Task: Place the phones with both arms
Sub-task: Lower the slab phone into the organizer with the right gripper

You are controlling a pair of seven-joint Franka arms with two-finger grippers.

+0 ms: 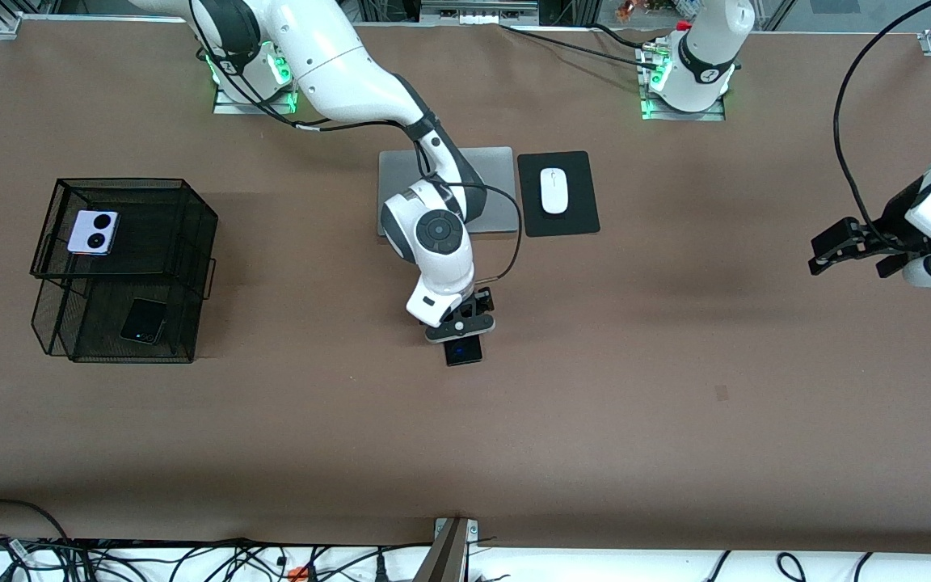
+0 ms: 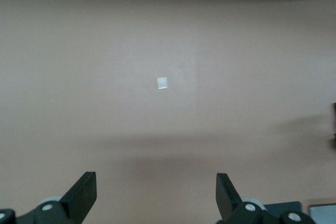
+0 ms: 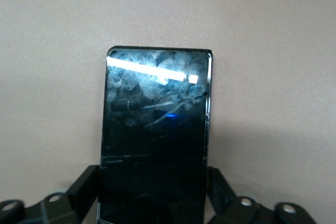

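Observation:
A long black phone (image 1: 464, 352) lies flat on the brown table near its middle. My right gripper (image 1: 459, 330) is down over it, and in the right wrist view the phone (image 3: 156, 124) sits between the fingers (image 3: 84, 184), which are only starting to close on its two long edges. The white-lilac phone (image 1: 94, 232) lies on the upper tier of a black mesh rack (image 1: 199, 242) toward the right arm's end. A small black phone (image 1: 143, 321) lies on the lower tier. My left gripper (image 1: 825, 252) (image 2: 156, 184) waits open, over bare table at the left arm's end.
A grey laptop (image 1: 498, 174) lies closed near the robots' bases, partly under the right arm. Beside it a white mouse (image 1: 553, 190) rests on a black pad (image 1: 579, 214). A small pale mark (image 2: 162, 82) shows on the table.

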